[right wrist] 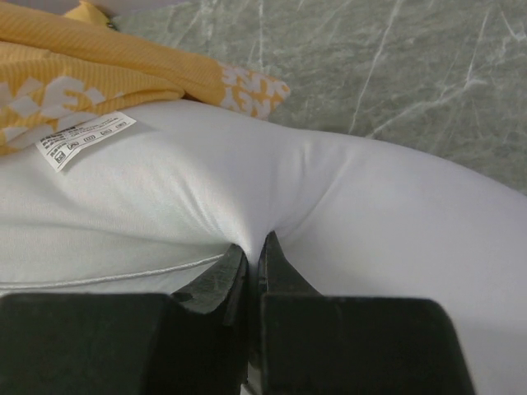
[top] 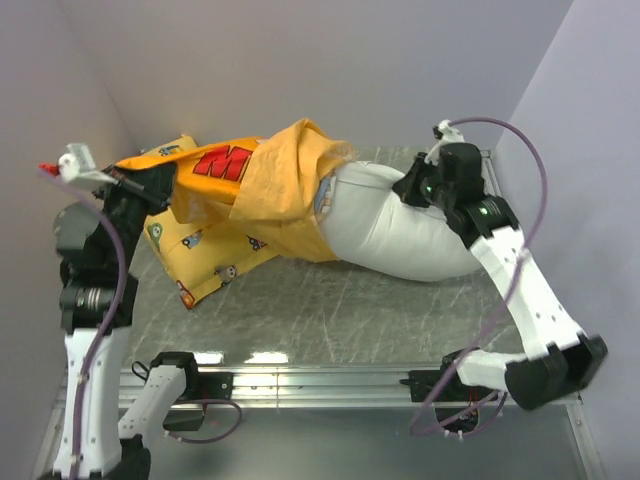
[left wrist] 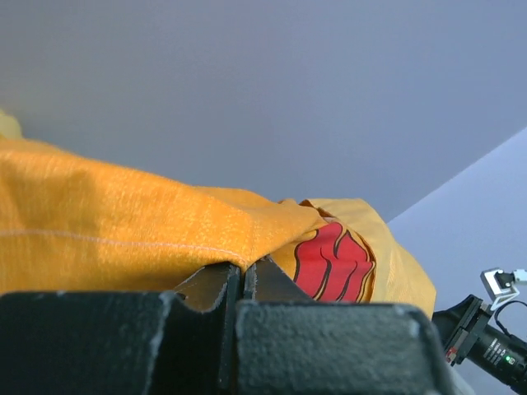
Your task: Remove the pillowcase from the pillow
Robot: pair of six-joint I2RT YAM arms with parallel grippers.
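Note:
The white pillow [top: 395, 232] lies across the table, its left end still inside the orange pillowcase [top: 285, 180]. The pillowcase is bunched and lifted toward the left, showing a red print. My left gripper [top: 165, 187] is shut on an edge of the pillowcase. In the left wrist view the gripper [left wrist: 243, 270] pinches a fold of the orange pillowcase [left wrist: 123, 230]. My right gripper [top: 415, 187] is shut on the pillow's far right part. In the right wrist view the gripper [right wrist: 255, 247] pinches a tuck of the white pillow [right wrist: 370, 214], with the pillowcase [right wrist: 99, 66] beyond it.
A yellow part of the pillowcase printed with little vehicles lies at the left. A white care label [right wrist: 86, 138] is sewn to the pillow. The grey marbled table [top: 350, 310] is walled at the back and both sides.

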